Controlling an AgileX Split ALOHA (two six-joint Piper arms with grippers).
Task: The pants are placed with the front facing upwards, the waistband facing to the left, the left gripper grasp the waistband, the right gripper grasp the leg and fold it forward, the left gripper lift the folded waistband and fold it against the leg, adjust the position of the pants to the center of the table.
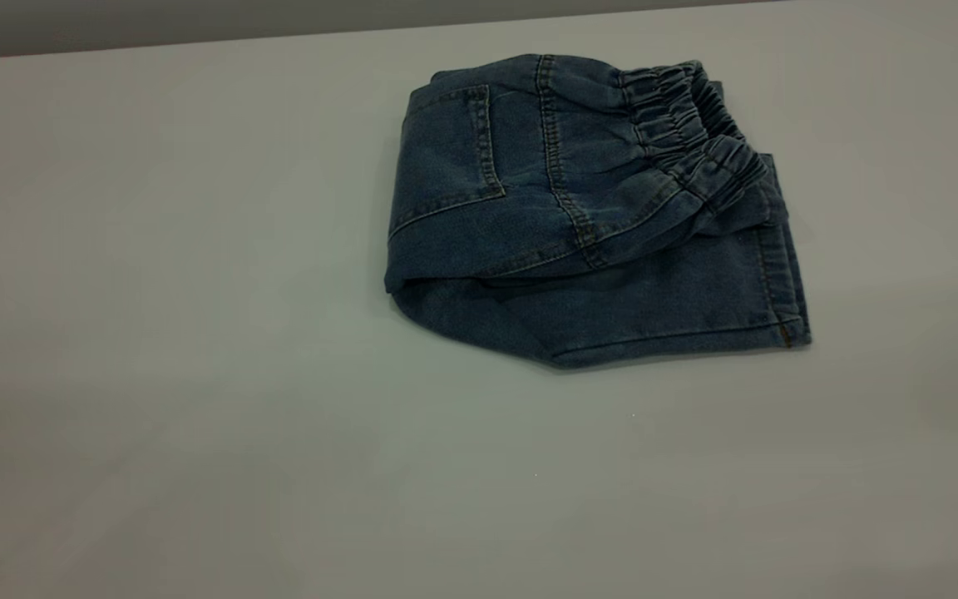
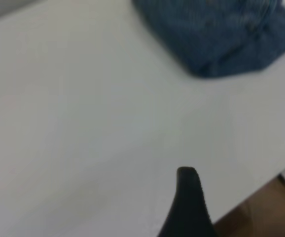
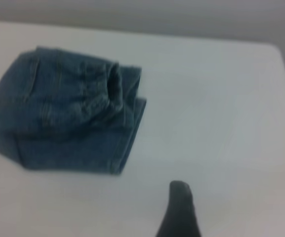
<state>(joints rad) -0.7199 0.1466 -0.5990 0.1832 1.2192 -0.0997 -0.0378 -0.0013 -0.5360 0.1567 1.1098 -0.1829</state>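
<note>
Now, nearest the exterior camera lies only bare worktop (image 1: 196, 433), pale and unmarked, with neither arm in that view. Farther back, toward one o'clock from the worktop's middle, sit the pants (image 1: 579, 225), already folded into a compact denim bundle: the upper layer with its pocket and tan stitching is laid over the leg layer, and the ruffled waistband (image 1: 695, 133) rests at the bundle's two o'clock edge, lying on the leg fabric, whose stitched hem shows at four o'clock. Both folds look done, so by my reading the step in hand is the last one, shifting the bundle to the centre. The left gripper (image 2: 187, 207) hangs over bare worktop well apart from the pants, and only one dark tip of it shows, so whether its fingers are wide or narrow I cannot tell. The right gripper (image 3: 179, 210) is likewise clear of the bundle, again one tip only, its spread impossible to judge. To do the move well, I would press or pinch through both layers near the folded edge, then slide the bundle low toward seven o'clock, slowly, so the top layer does not peel back or the waistband spring open.
</note>
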